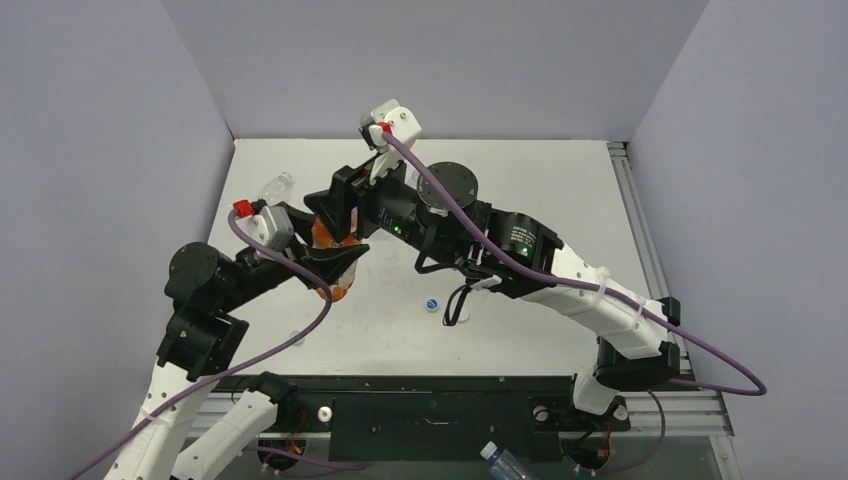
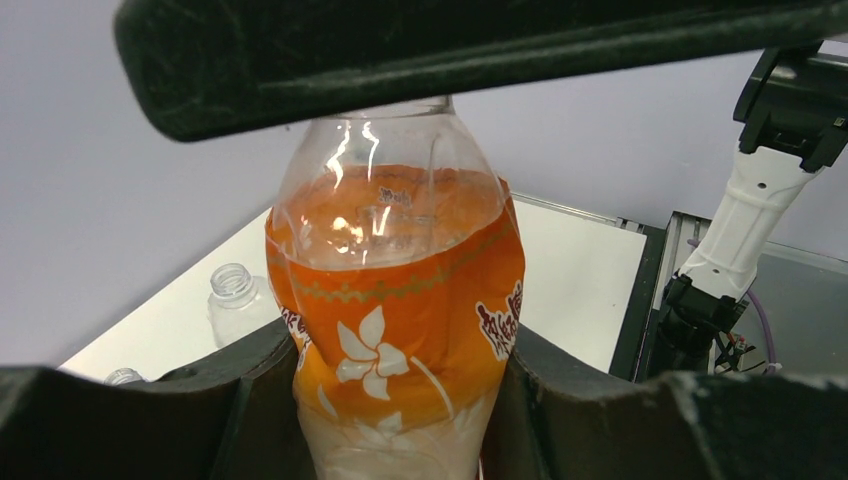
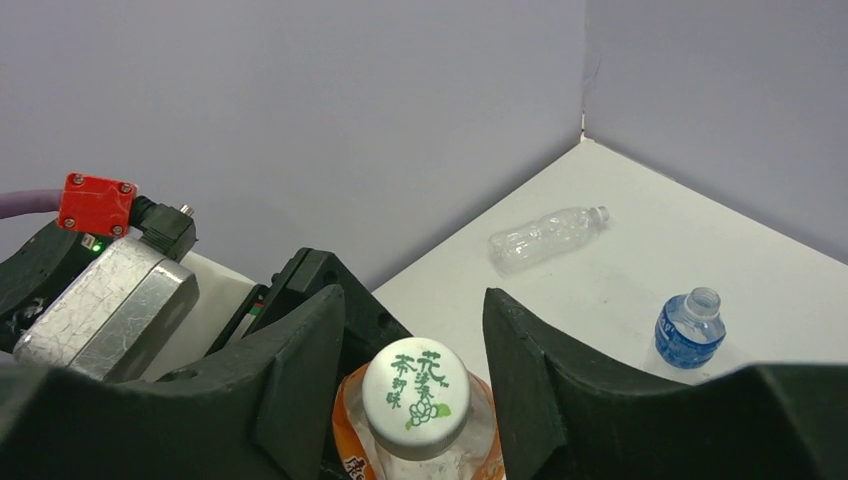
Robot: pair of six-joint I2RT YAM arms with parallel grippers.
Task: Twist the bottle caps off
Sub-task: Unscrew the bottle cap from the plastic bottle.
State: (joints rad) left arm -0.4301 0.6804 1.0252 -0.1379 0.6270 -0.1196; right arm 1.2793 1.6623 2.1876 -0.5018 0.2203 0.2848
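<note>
An orange-labelled bottle [image 2: 395,300] stands upright, pinched low on its body by my left gripper [image 2: 400,395], which is shut on it. Its white cap [image 3: 417,393], printed with green characters, is on the neck. My right gripper [image 3: 412,308] hangs over the top with one finger on each side of the cap and a gap on both sides, so it is open. In the top view both grippers meet at the bottle [image 1: 338,270]. From the left wrist, a black right finger [image 2: 450,50] hides the cap. A loose blue cap with a white top [image 1: 431,304] lies on the table.
A clear uncapped bottle [image 3: 545,238] lies toward the back left corner. A blue-labelled bottle [image 3: 690,328] stands uncapped near it. Another bottle [image 1: 500,462] lies below the table's near edge. Grey walls close in the table on three sides.
</note>
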